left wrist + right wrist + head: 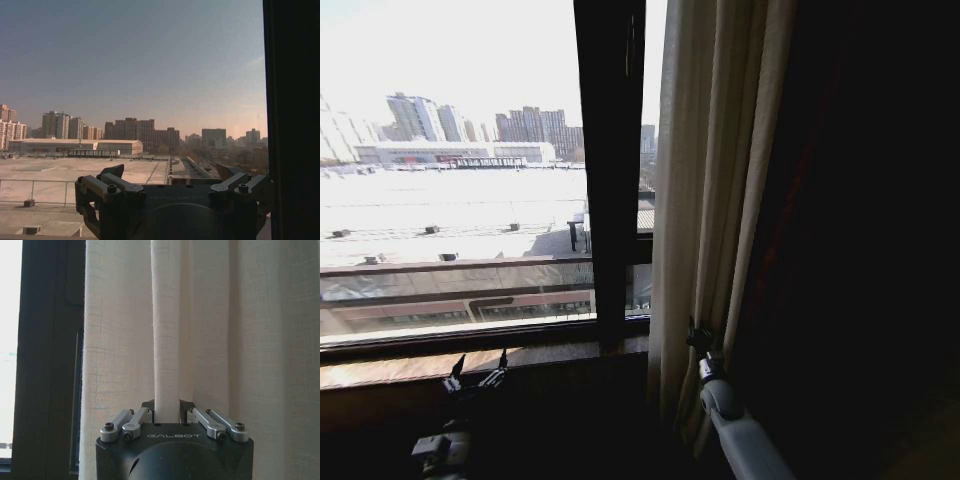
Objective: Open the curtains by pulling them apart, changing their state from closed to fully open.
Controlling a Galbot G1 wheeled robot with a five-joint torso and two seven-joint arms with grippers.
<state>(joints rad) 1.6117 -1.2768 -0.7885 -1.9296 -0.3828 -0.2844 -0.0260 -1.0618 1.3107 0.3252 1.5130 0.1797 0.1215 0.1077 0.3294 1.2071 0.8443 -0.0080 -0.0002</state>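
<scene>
The right gripper (701, 345) is up against the curtains (705, 170), its fingers (145, 414) pinched on a single pleat of the sheer white fabric; in the right wrist view that fold (166, 340) rises straight out from between the two pads and the rest of the cloth spreads to either side of it. The curtains hang with their long axis vertical, pleats running straight up and down, gathered into a narrow bunch directly above the right gripper. Just beside that bunch, on the side toward the left arm, stands the dark window frame post (610, 160), and beyond it the bare glass with rooftops and towers outside. On the far side of the bunch hangs a dark drape (860, 240).

The left gripper (476, 378) sits low, well apart from the right one, in front of the window sill (400, 365), holding nothing; its fingers (112, 172) are spread wide and point out at the view.
</scene>
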